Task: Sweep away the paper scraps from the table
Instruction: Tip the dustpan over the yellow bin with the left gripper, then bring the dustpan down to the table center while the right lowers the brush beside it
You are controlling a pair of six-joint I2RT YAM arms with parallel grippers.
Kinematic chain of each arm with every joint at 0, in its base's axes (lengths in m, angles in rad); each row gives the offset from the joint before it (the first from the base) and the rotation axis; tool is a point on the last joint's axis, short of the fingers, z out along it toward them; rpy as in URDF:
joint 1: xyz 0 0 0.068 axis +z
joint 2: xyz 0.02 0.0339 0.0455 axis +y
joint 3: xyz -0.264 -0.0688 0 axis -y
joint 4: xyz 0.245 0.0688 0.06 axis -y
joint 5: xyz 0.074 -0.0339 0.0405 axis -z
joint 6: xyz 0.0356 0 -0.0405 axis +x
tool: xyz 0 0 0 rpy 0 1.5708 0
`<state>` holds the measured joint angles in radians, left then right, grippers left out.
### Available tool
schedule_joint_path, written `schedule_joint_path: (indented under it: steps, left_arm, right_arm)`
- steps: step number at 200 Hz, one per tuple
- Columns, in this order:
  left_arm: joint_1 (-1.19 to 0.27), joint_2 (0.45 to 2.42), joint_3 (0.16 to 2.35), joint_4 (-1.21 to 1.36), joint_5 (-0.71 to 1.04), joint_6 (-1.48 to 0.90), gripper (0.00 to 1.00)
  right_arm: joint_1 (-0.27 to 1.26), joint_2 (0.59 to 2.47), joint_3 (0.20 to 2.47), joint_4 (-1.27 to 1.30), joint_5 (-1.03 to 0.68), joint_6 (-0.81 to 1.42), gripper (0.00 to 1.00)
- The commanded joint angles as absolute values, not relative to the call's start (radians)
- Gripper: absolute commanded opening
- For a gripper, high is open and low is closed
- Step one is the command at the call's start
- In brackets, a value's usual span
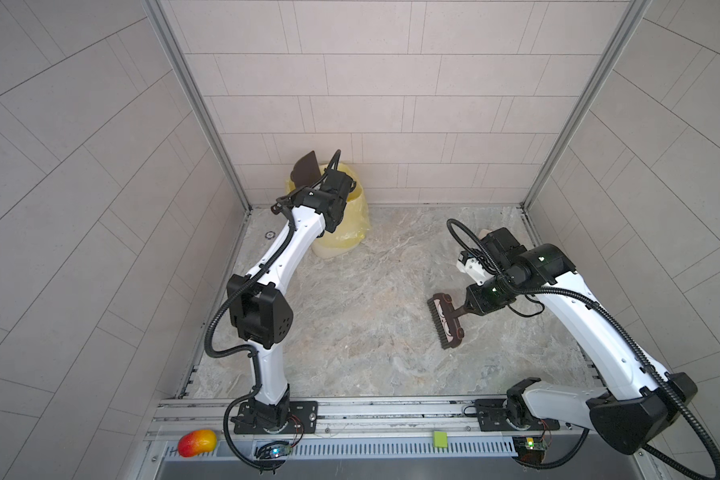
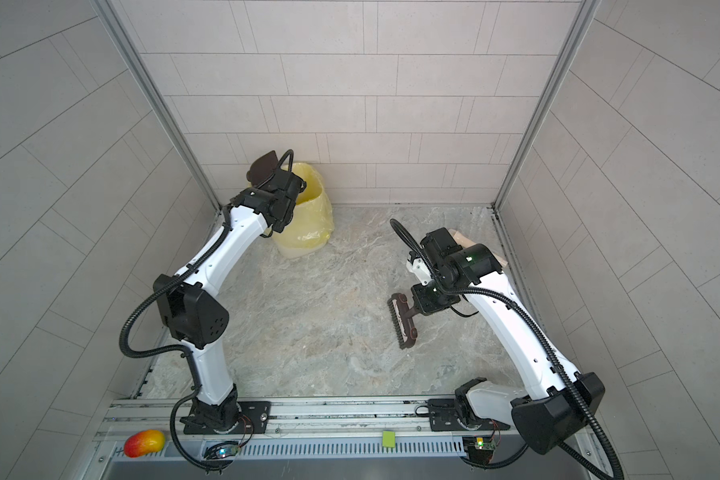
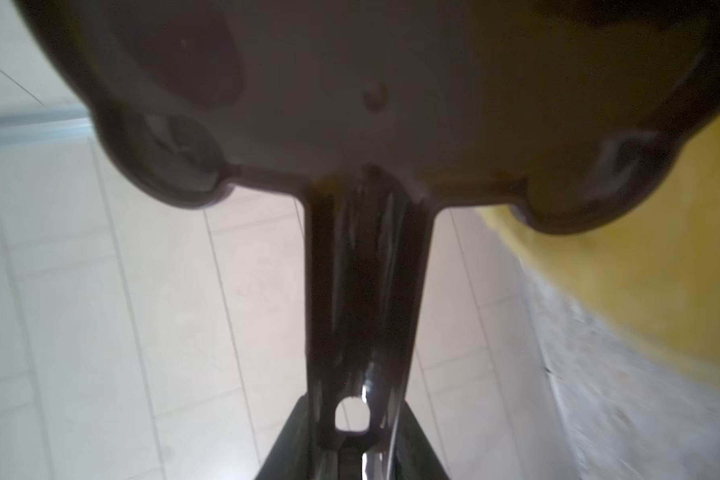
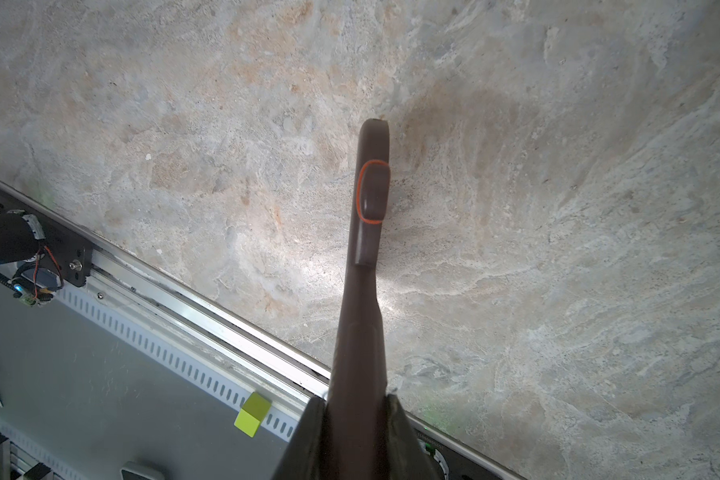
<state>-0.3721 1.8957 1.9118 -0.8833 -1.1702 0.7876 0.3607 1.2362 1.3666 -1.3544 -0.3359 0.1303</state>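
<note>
1. Holding the brown dustpan by its handle with the left gripper, fingers pressed tight on both sides of the handle, seen best in the left wrist view.
2. Keeping that dustpan up in the air, off the table, tipped on its edge right at the top of the bin with the yellow bag, in both top views.
3. Seeing the bin in the far left corner of the table, close to the tiled walls.
4. Gripping the brown brush by its handle with the right gripper, fingers squeezed onto it from both sides, plain in the right wrist view.
5. Pointing the brush head down low over the table, right of the middle, bristles turned toward the left arm's side. Cannot tell if touching or just above.
6. Spotting the table between the two arms: flat, grey and beige swirls, with a metal rail along the near edge.
7. Looking for the paper scraps: cannot tell where. Only one tiny white dot on the table in the right wrist view, too small to name.
8. Finding two more things off the table, on the near grey ledge: a red-yellow mango toy by the left arm's base and a small green block nearer the right arm's base, well apart.
</note>
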Motion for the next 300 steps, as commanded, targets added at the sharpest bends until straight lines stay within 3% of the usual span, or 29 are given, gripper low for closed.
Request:
schedule_joint_path:
  steps: [1, 29, 111, 228, 300]
  left_arm:
    - [-0.397, 1.81, 1.824, -0.42, -1.263, 1.173, 0.0]
    - [-0.413, 1.783, 1.757, -0.235, -1.269, 1.335, 0.0]
    - [-0.414, 1.736, 1.706, -0.223, -1.27, 1.335, 0.0]
    - [-0.553, 1.658, 1.95, -0.919, -1.051, 0.614, 0.0]
    - [-0.732, 1.584, 1.851, -1.125, -0.858, 0.256, 0.0]
  right_arm:
    - [0.357, 1.232, 1.393, -1.363, -0.34, 0.107, 0.0]
    - [0.359, 1.229, 1.387, -1.356, -0.341, 0.106, 0.0]
    - [0.356, 1.21, 1.378, -1.354, -0.332, 0.103, 0.0]
    - [0.317, 1.192, 1.394, -1.344, -0.314, 0.106, 0.0]
    - [0.191, 1.175, 1.407, -1.317, -0.344, 0.094, 0.0]
